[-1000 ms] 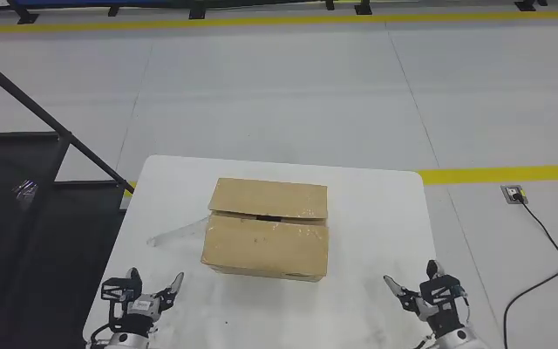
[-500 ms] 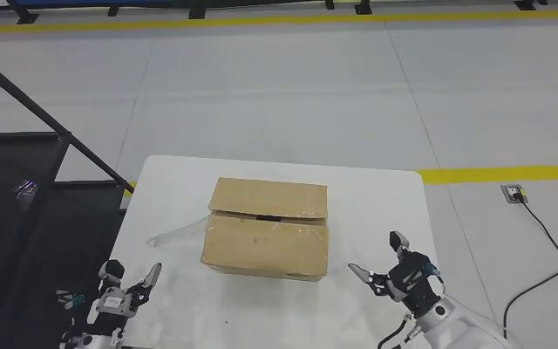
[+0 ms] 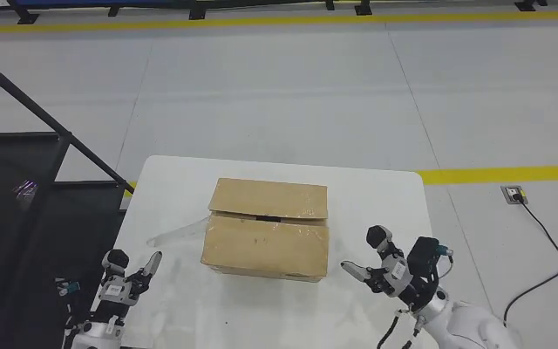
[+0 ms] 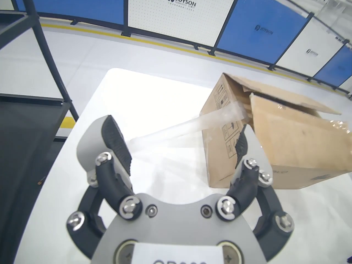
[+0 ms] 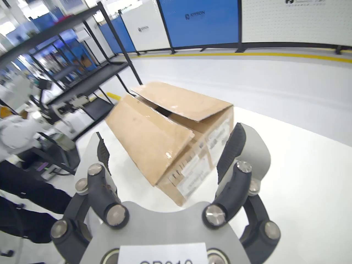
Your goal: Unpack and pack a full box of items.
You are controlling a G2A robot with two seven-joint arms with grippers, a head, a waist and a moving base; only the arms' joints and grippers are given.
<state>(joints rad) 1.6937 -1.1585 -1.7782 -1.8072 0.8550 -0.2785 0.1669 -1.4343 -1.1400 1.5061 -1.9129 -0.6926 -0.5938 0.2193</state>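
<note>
A brown cardboard box (image 3: pixel 268 229) sits in the middle of the white table (image 3: pixel 375 201), its two top flaps nearly closed with a narrow dark gap between them. A strip of clear tape (image 3: pixel 174 234) hangs off its left end onto the table. My left gripper (image 3: pixel 133 270) is open near the table's front left corner, apart from the box. My right gripper (image 3: pixel 366 255) is open just off the box's front right corner, touching nothing. The box (image 4: pixel 277 141) and the tape (image 4: pixel 187 127) lie ahead of the left gripper (image 4: pixel 178 141). The box (image 5: pixel 170 133) lies ahead of the right gripper (image 5: pixel 167 152).
A black metal shelf frame (image 3: pixel 52 148) stands close to the table's left side. Bare table surface lies on both sides of the box and in front of it. A yellow floor line (image 3: pixel 488 174) runs to the right of the table.
My right gripper has moved up and left from the front right table corner toward the box's right end. My left gripper has moved mostly up. The box has not moved.
</note>
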